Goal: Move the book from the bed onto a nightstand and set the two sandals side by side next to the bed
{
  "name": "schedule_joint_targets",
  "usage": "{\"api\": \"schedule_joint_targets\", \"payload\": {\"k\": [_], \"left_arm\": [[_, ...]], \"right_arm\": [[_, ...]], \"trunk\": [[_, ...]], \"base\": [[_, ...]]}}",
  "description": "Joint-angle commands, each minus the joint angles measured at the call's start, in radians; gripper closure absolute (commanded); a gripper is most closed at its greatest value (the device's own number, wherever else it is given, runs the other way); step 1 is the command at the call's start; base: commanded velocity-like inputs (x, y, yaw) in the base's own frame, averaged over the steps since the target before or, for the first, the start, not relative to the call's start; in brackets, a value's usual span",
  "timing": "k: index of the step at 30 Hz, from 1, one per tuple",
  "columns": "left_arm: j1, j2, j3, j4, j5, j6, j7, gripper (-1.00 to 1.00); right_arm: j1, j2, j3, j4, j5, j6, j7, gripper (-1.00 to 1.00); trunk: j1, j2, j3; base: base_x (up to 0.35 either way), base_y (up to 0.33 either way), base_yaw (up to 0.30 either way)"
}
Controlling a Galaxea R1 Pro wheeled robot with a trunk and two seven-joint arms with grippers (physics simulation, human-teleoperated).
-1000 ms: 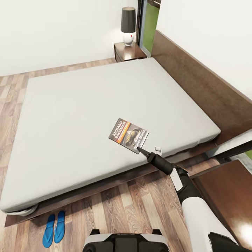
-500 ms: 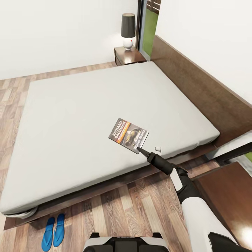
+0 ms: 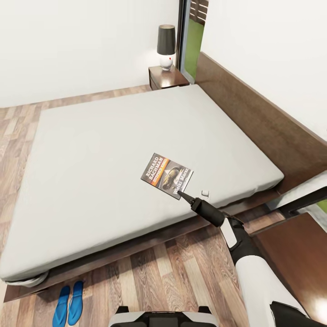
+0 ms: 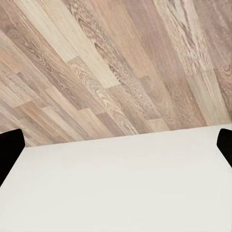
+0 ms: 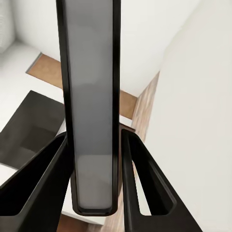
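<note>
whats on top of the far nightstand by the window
A table lamp with a dark shade and a white base stands on the far nightstand. The rest of its glossy top looks bare, though the mattress corner hides its near edge.

The head camera tilted: the bed [image 3: 91,150], the far nightstand [image 3: 167,78] and the two sandals [image 3: 68,305] all slid lower in its picture. The book [image 3: 166,175] and the right hand [image 3: 180,194] clamped on its edge kept their place in frame, so relative to the bed they moved towards its far side.
</note>
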Motion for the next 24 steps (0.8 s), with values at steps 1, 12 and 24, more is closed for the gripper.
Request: {"api": "schedule_joint_targets", "payload": {"k": [1,12,24], "left_arm": [[0.0,0.0,-0.008,-0.001,0.009,-0.002,0.003,-1.0],[0.0,-0.001,-0.009,-0.001,0.01,-0.002,0.003,-1.0],[0.0,-0.004,-0.009,-0.001,0.01,-0.002,0.003,-1.0]], "right_arm": [[-0.001,0.001,-0.004,0.0,-0.001,0.009,0.004,1.0],[-0.001,0.004,-0.004,0.0,-0.001,0.008,0.004,1.0],[-0.001,0.006,-0.004,0.0,-0.001,0.007,0.004,1.0]], "trunk": [[0.001,-0.001,0.0],[0.001,-0.001,0.018],[0.001,-0.001,0.037]], "base": [[0.0,0.0,0.0],[0.0,0.0,0.0],[0.0,0.0,0.0]]}}
